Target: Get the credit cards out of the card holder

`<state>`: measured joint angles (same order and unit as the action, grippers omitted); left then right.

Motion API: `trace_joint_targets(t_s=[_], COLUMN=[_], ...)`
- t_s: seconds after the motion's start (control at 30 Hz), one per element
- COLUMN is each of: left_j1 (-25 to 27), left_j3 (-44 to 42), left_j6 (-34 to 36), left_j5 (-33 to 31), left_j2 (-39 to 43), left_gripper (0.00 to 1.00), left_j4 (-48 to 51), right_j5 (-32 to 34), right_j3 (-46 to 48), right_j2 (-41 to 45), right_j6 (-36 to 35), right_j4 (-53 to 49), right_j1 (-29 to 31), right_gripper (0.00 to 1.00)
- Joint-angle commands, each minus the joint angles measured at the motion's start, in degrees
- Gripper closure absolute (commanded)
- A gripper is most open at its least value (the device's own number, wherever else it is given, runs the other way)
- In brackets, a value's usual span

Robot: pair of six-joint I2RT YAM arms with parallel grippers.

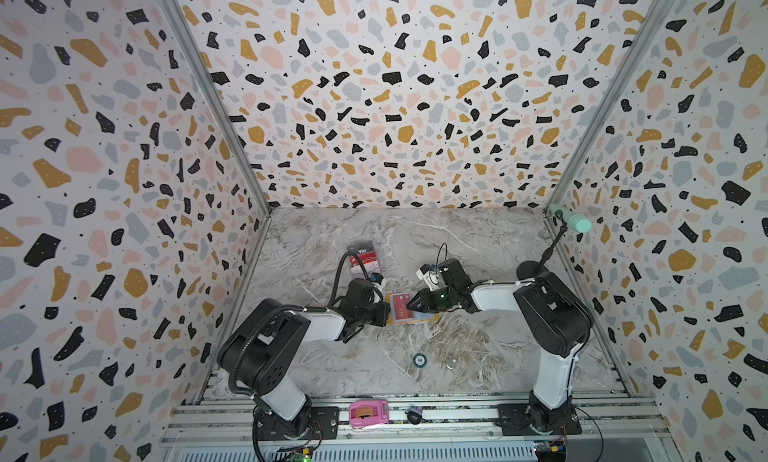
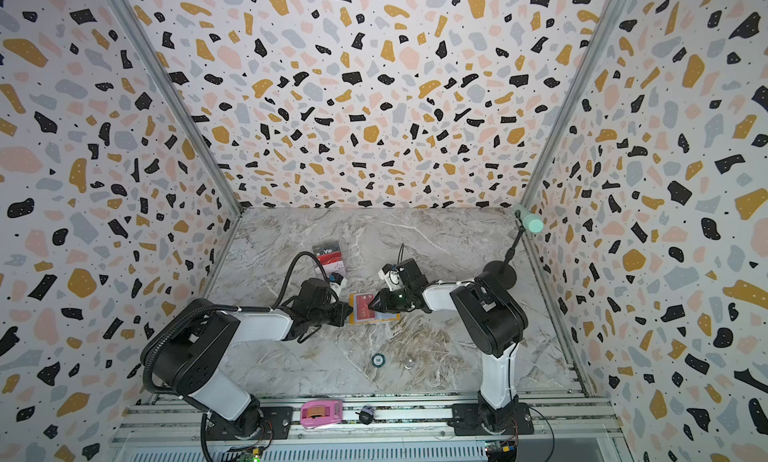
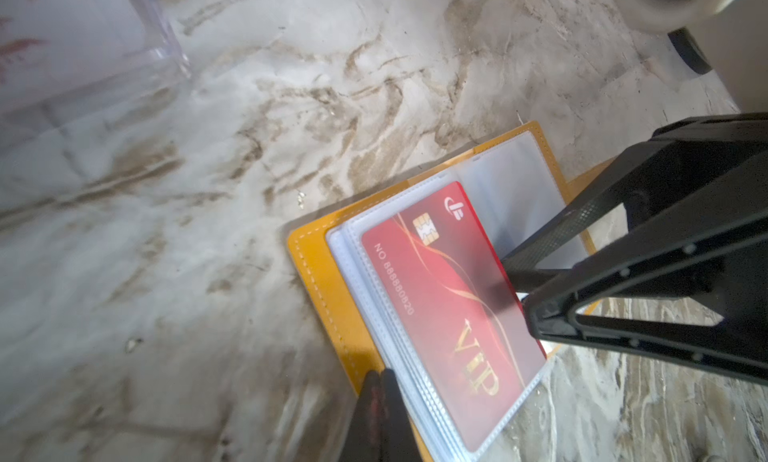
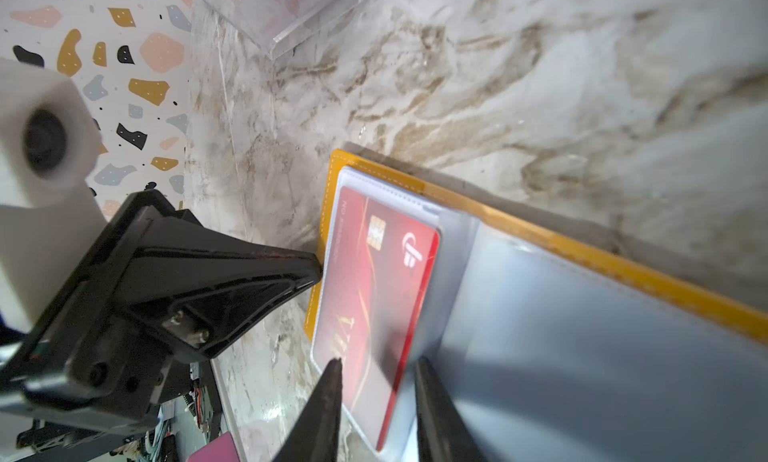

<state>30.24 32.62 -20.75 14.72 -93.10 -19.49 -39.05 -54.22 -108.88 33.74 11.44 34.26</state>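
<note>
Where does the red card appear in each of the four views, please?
Top view: red card, centre, below the middle.
Top view: same card, slightly left of centre.
Left wrist: lower right of centre.
Right wrist: lower centre.
Shared landmark: the yellow card holder beneath it.

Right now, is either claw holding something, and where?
Nothing clearly gripped: the shut left gripper presses the card holder's yellow edge; the right gripper's open jaws are at the red card's edge.
</note>
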Motion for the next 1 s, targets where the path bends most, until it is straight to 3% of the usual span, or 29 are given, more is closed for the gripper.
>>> trace_joint_targets(t_s=[0.0,0.4,0.97], left_j1=[0.3,0.4,1.7], left_j3=[-2.7,-3.3,-5.5], left_j6=[0.7,0.0,-2.3], left_j5=[-1.6,-0.4,0.3], left_j2=[-2.5,-2.8,-2.4], left_gripper=[1.0,1.0,1.0], left_j4=[7.9,6.9,3.6], right_j5=[-2.5,-5.0,-13.5], right_j3=[0.5,-0.7,1.0], right_j2=[0.2,-1.5,-1.8], right_j6=[0.6,1.1,9.5], right_j4=[1.2,1.5,12.2], right_j1=[-0.1,0.1,-0.4], right_gripper=[0.7,0.69,0.69])
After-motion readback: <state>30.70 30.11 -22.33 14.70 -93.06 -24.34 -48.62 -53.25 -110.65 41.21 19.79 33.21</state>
